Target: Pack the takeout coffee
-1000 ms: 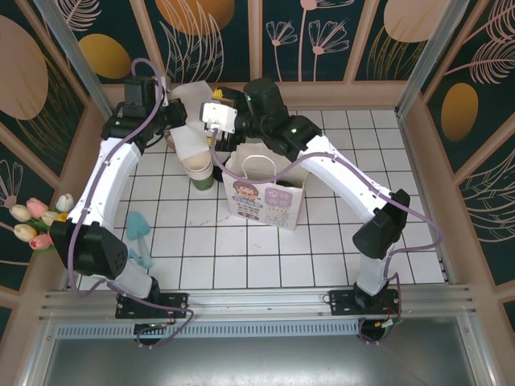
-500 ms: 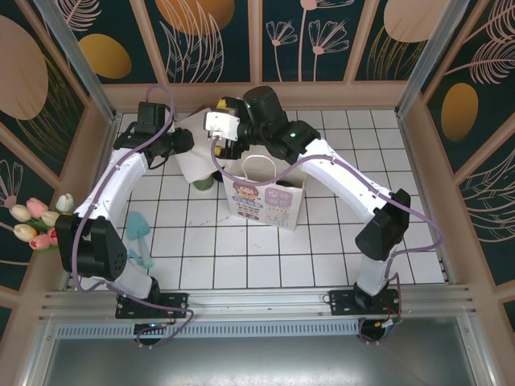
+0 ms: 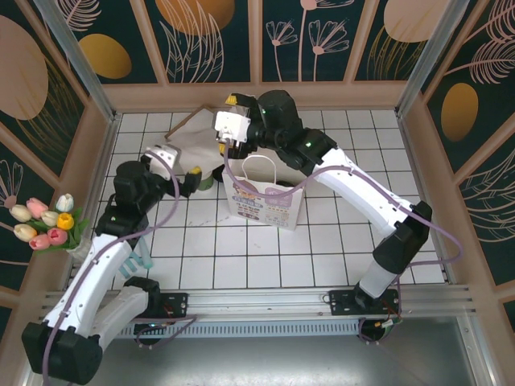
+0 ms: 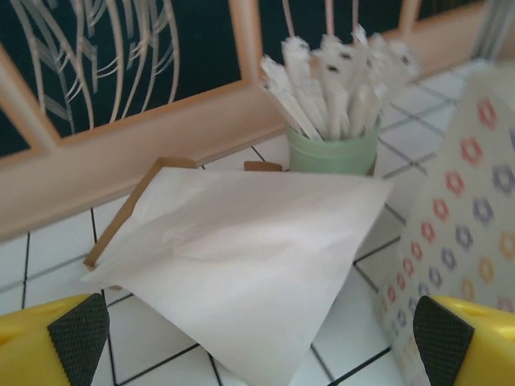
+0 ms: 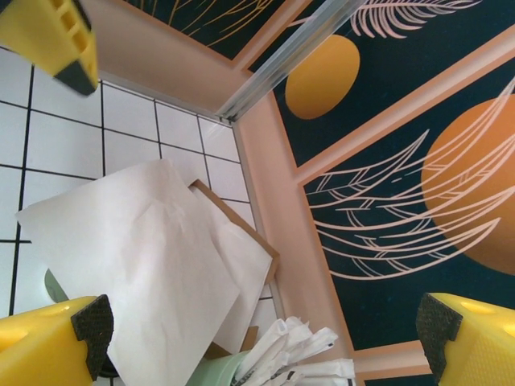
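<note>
- Step in hand: finding the coffee cup.
- Grippers: left gripper [image 4: 257, 334] and right gripper [image 5: 265, 326] wide apart, both empty.
- Cup position: unconfirmed; probably under the paper sheet [image 3: 193, 146], 10 o'clock from the bag [image 3: 273, 205].
- Next: uncover it, grasp upright.

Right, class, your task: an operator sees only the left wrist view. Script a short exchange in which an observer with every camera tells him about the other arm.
Operator: Where is the other arm's gripper?
Observer: The right gripper hangs just past the far left corner of the paper bag.
Operator: Is it carrying anything?
Observer: No. In its wrist view its fingers are spread wide with nothing between them.
</note>
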